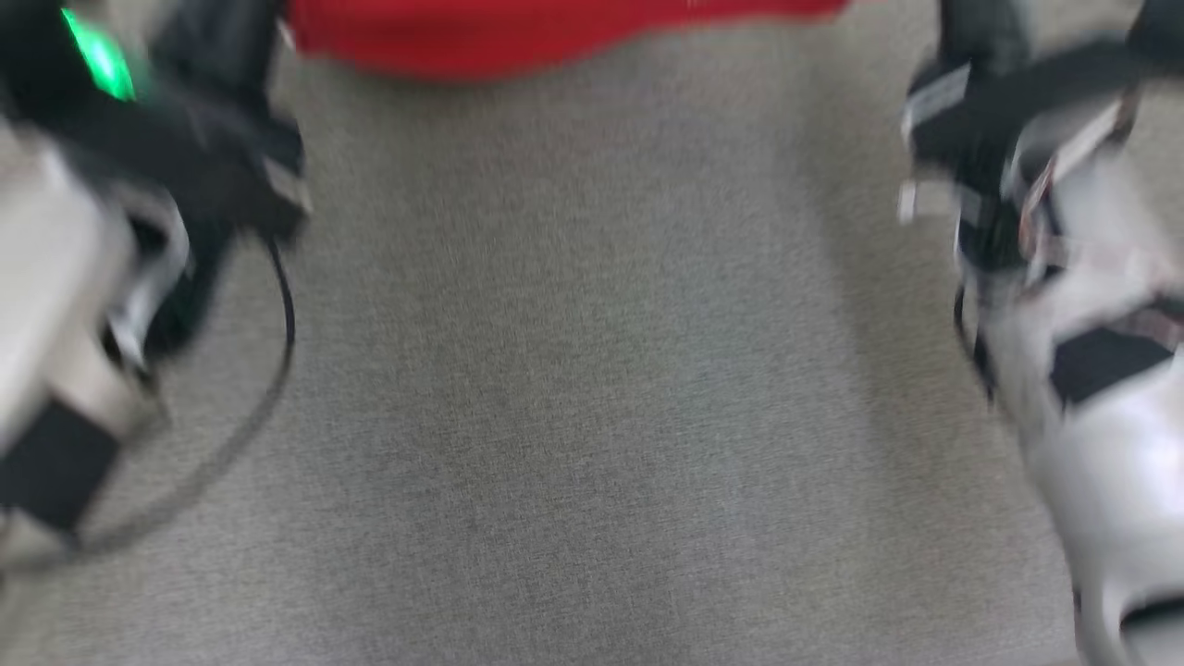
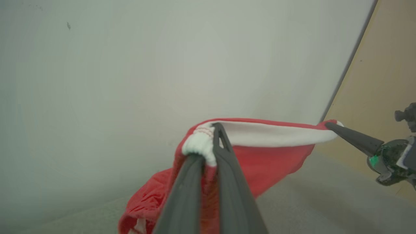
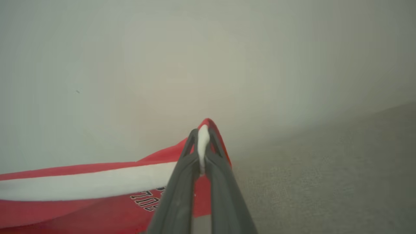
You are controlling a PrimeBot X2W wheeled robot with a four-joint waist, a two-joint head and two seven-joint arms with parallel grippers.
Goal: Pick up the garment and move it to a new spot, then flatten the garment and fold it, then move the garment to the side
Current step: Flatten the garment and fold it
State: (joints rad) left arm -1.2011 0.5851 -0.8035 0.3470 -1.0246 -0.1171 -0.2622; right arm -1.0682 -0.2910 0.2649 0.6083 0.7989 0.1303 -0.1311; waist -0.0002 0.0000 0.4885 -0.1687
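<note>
Head view: heavily motion-blurred. Red garment (image 1: 555,32) sat at the top edge, above a grey fabric surface (image 1: 592,416). Left forearm (image 1: 55,277) was at the left with a green light (image 1: 102,60) and a loose black cable (image 1: 277,351). Right forearm (image 1: 1091,388) was at the right. Fingertips were too blurred to read there.

Left wrist view: left gripper (image 2: 213,136) was clamped on a bunched end of the garment's white band (image 2: 269,133). The band ran taut across to the right gripper (image 2: 331,125), whose tip was at its far end. Red cloth hung below the band toward the grey surface; couldn't tell if it touched. Pale wall (image 2: 146,65) was behind, with a tan panel (image 2: 383,65) at the right.

Right wrist view: the right gripper was pinched tight on the band's edge, white cloth showing between the fingers (image 3: 182,182). The band and red cloth trailed off to the view's left, with dark lettering (image 3: 146,199) just beside the fingers, too cropped to read. The grey surface lay below and to the right.
</note>
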